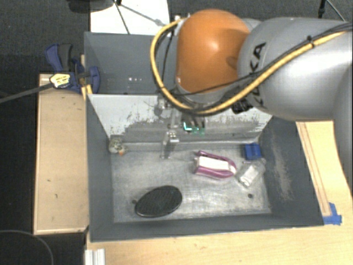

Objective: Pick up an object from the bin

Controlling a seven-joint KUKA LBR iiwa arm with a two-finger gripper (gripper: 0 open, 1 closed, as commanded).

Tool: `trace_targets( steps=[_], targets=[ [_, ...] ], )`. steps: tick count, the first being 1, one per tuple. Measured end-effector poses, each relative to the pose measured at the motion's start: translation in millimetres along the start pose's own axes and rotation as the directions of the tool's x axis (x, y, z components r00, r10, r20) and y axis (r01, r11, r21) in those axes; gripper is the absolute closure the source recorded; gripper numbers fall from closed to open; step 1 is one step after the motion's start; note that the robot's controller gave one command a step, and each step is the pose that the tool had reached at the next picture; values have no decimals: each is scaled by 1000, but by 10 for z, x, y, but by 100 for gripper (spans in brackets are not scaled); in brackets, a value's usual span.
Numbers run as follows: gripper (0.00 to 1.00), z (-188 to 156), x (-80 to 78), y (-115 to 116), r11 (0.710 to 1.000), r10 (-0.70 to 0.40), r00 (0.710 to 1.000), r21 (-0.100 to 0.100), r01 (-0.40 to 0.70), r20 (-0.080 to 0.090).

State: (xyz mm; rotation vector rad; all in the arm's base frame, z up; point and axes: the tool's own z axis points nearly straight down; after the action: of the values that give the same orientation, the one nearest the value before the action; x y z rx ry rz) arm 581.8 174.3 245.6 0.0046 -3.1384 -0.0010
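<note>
Nearest the camera, at 7 o'clock on the floor of the grey metal bin (287, 175), lies a black oval thing (158, 201) with a finely textured top, flat and well apart from everything else.

Further in, just to the 2 o'clock side of the floor's middle, a purple-and-white packet (213, 165) lies on its side, its long axis running roughly from 9 to 3 o'clock. Near it, at 3 o'clock, lies a small clear-and-white thing (249, 174); what kind of thing it is cannot be made out. Beyond that, at 2 o'clock and close to the right wall, sits a small blue block (251, 151), just beside the clear thing; whether the two touch cannot be told.

At the foot of the scratched back wall, at 10 o'clock, a small grey knob-like thing (116, 146) sits in the left corner.

Along the same back edge, between 11 and 12 o'clock, the gripper (171, 141) hangs low over bare floor. Whether it is open or closed, and whether it has hold of anything, cannot be told from this angle. The nearest thing to it is the purple-and-white packet, at its 4 o'clock, near but apart.

Above and behind stands the orange cover (212, 48) of the wrist, ringed by a yellow cable (158, 65), with the silver arm (303, 76) coming in from 3 o'clock.
</note>
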Motion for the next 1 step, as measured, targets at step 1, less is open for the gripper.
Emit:
trace_targets(
  steps=[1],
  targets=[
    [0, 1474, 696, -46, 903, -430, 903, 2, 430, 14]
  ],
)
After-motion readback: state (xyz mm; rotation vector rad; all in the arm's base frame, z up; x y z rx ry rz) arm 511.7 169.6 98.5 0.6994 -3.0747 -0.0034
